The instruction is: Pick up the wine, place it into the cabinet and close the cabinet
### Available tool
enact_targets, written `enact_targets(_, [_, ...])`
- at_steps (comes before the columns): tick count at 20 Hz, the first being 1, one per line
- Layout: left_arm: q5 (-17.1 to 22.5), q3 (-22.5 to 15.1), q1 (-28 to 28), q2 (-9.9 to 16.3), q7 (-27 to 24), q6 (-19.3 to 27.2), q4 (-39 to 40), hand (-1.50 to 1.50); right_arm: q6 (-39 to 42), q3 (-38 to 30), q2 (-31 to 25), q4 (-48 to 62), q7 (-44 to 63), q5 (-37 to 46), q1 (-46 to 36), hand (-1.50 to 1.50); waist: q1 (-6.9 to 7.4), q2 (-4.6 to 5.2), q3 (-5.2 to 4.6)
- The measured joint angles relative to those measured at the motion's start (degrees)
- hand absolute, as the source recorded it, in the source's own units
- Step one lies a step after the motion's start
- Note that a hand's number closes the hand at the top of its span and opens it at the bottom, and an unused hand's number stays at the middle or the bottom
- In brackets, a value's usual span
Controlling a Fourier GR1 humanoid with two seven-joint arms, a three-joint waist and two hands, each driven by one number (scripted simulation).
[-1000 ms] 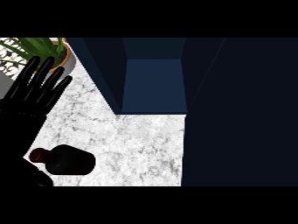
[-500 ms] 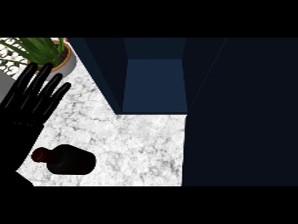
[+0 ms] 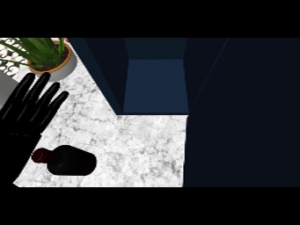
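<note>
A white marbled desk [image 3: 139, 136] fills the lower left of the frame, a potted plant [image 3: 48, 57] at its upper left, dark navy panelling [image 3: 256, 110] filling the right.

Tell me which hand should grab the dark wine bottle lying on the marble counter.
Left, most likely. The black left hand is open, fingers straight, just left of the dark wine bottle lying on the white marble counter. The right hand is not in view.
</note>
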Motion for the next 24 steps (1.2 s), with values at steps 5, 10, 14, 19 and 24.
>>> enact_targets(5, [-0.7,1.3,1.3,0.7,0.4,-0.7,0.0,-1.50,0.0,-0.6,0.3,0.6,1.3,0.2,-2.2,-1.50,0.05,0.01,0.01])
enact_targets(10, [-0.4,4.2,3.3,1.5,-0.8,-2.8,1.4,-1.50,-0.5,1.8,1.6,-0.8,2.2,1.8,-1.7,-1.50,0.04,0.01,0.00])
enact_targets(14, [0.7,7.5,2.2,3.2,-2.1,-5.2,5.2,-1.50,-0.2,1.8,2.0,-0.9,1.9,2.3,-1.1,-1.50,-0.03,0.02,0.00])
enact_targets(19, [0.3,9.6,4.9,3.8,-4.7,-9.4,8.1,-1.50,0.5,0.3,2.0,0.2,1.5,2.0,-2.0,-1.50,0.05,0.03,0.00])
enact_targets(24, [-1.4,10.8,6.2,4.0,-8.0,-13.2,13.2,-1.50,0.8,-0.7,2.1,0.0,1.9,1.0,-2.5,-1.50,0.03,0.04,-0.01])
